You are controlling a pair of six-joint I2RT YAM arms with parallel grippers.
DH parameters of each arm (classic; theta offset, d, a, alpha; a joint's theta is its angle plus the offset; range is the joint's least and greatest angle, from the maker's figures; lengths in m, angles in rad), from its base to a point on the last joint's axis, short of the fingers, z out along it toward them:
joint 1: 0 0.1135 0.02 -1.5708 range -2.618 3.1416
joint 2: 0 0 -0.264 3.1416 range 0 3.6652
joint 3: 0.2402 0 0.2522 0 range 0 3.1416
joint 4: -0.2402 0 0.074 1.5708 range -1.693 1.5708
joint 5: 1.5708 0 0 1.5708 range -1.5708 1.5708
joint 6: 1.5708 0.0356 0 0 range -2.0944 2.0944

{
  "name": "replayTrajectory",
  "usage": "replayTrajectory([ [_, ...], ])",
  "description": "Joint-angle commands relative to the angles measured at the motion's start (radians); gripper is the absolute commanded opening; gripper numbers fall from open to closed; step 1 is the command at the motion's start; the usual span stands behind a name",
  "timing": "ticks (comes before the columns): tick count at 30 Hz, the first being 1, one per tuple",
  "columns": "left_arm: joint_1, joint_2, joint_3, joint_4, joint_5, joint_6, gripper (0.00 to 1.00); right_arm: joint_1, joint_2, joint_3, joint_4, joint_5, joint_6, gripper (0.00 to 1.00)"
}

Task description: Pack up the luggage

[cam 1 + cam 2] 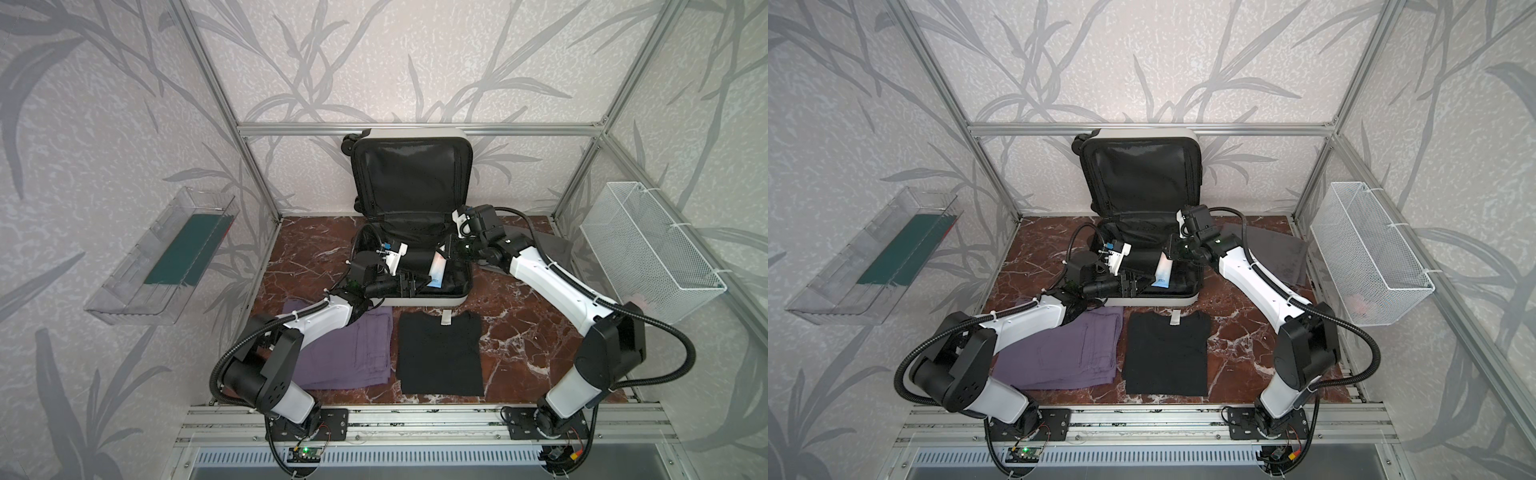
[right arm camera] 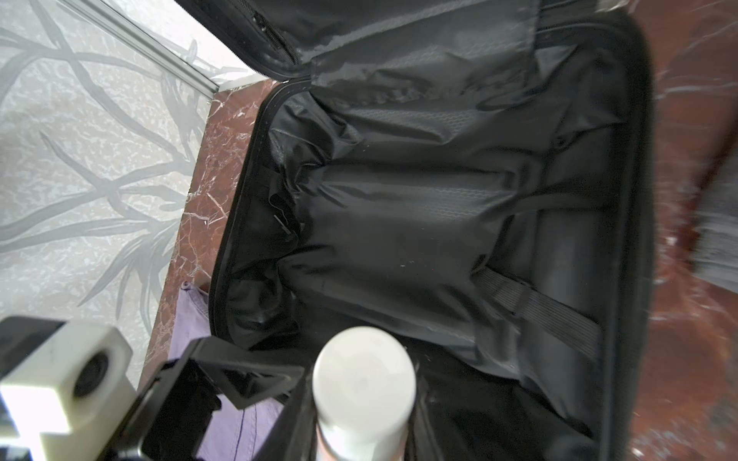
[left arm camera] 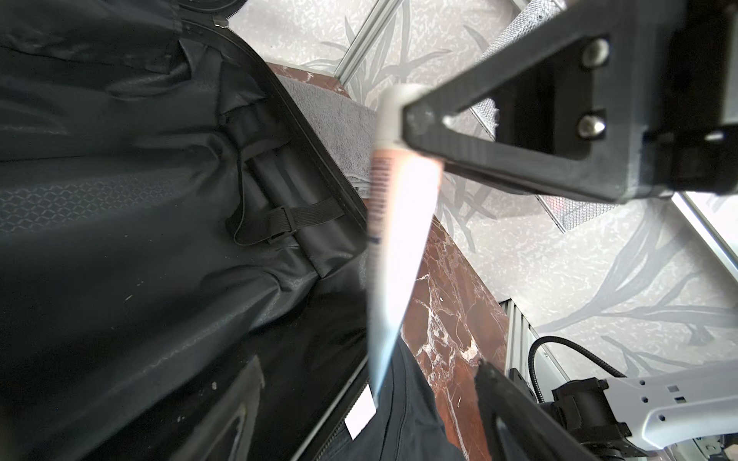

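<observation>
- Nearest me, just in front of the luggage (image 1: pixel 432 300), a folded black T-shirt (image 1: pixel 440 357) lies flat on the marble table (image 1: pixel 523 332). The pale tag (image 1: pixel 446 317) at its collar sits right by the luggage's white front wall, and I can read nothing on it.
- A folded purple cloth (image 1: pixel 353 353) lies beside the shirt, in front of the luggage's left corner.
- The luggage lies open on the table, its lower half flat with the black lining showing, and both grippers are over it.
- The left gripper (image 1: pixel 417 283) hangs over the luggage's front-left part. Its fingers (image 3: pixel 519 131) are spread wide with nothing clamped, and the wrist view shows the tube crossing the gap between them.
- The right gripper (image 1: pixel 445 251), over the luggage's right side, is closed on the cap end of a white tube (image 1: pixel 437 270).
- The tube hangs nearly upright inside the lower half, blue end down. Whether it touches the lining I cannot tell.
- The small print under its cap is too blurred to read.
- The lid (image 1: pixel 411 178) stands up at the back of the luggage, with black wheels (image 1: pixel 347 145) at its top left.
- A grey towel (image 1: pixel 552 245) lies on the table right of the luggage.
- A white wire basket (image 1: pixel 648 249) hangs on the wall farther right of the luggage, and a clear bin (image 1: pixel 137 282) hangs on the wall to its left.
</observation>
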Motion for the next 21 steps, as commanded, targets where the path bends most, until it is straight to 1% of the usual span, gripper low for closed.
replayTrajectory([
  [1, -0.004, 0.015, 0.040, 0.048, 0.020, 0.020, 0.83, 0.011, 0.049, 0.056, 0.045, -0.036, 0.037, 0.33],
  [11, -0.002, 0.107, 0.133, -0.075, -0.018, 0.071, 0.54, 0.017, 0.162, 0.128, 0.088, -0.077, 0.078, 0.33],
  [15, 0.008, 0.132, 0.168, -0.124, -0.042, 0.096, 0.46, 0.017, 0.203, 0.162, 0.101, -0.090, 0.091, 0.33],
  [18, 0.022, 0.149, 0.188, -0.151, -0.067, 0.106, 0.42, 0.016, 0.233, 0.184, 0.110, -0.099, 0.092, 0.33],
  [21, 0.038, 0.171, 0.214, -0.176, -0.071, 0.111, 0.34, 0.015, 0.258, 0.200, 0.117, -0.101, 0.092, 0.33],
])
